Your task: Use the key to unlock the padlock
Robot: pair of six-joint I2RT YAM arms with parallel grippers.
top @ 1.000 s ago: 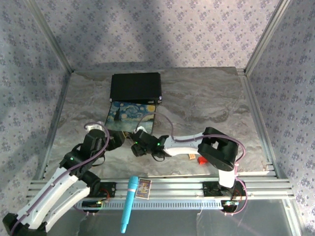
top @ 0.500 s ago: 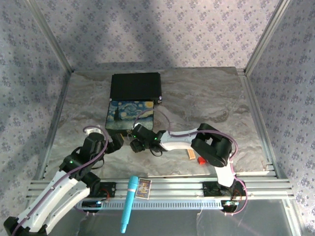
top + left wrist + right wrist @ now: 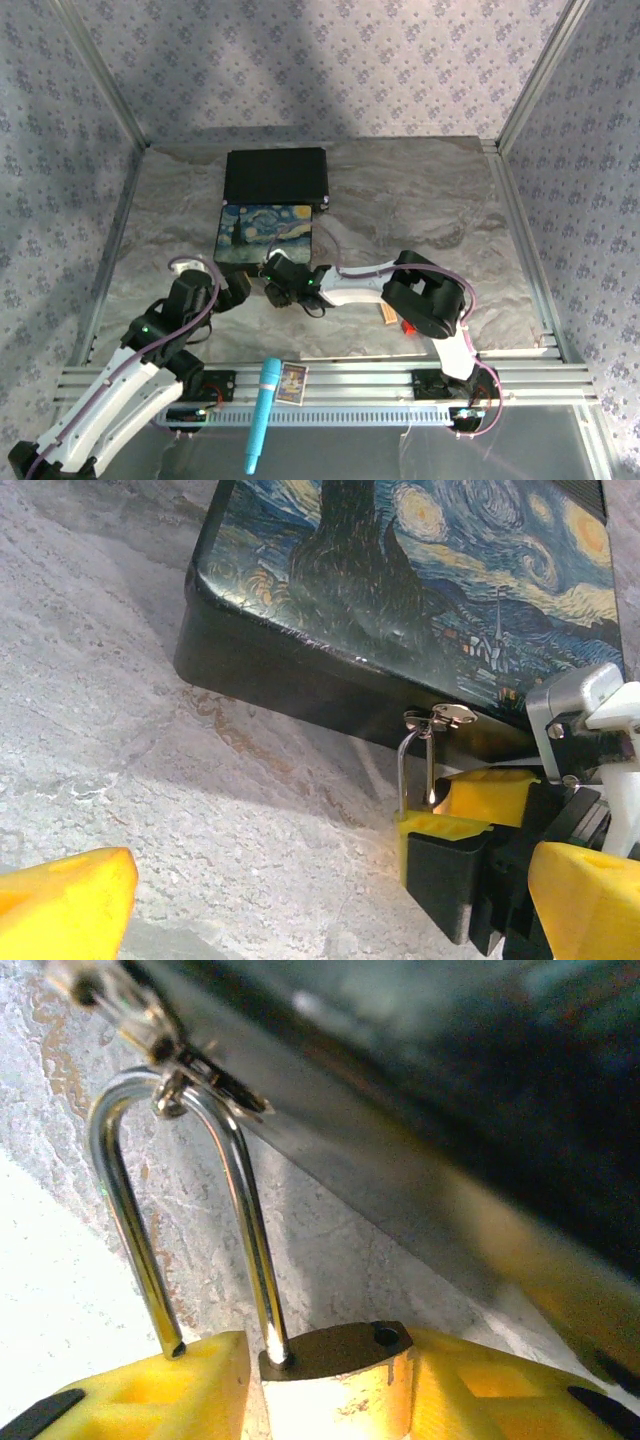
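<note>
Top external: grey marbled worktop, patterned cloth walls around; my right hand clamps the padlock, left hand open wide.

A flat black rectangular case lies at upper centre of the grey marbled worktop. The painted night-sky metal box sits just below it, their edges close. The small brass padlock hangs from the hasp on the box's lower edge, its body between the right claw's fingers. The left claw is just left of them. A tan wooden block and a red block lie side by side, right of centre. At bottom centre, a blue plastic pen-shaped cylinder crosses the aluminium rails, with a small picture card just to its right.
</note>
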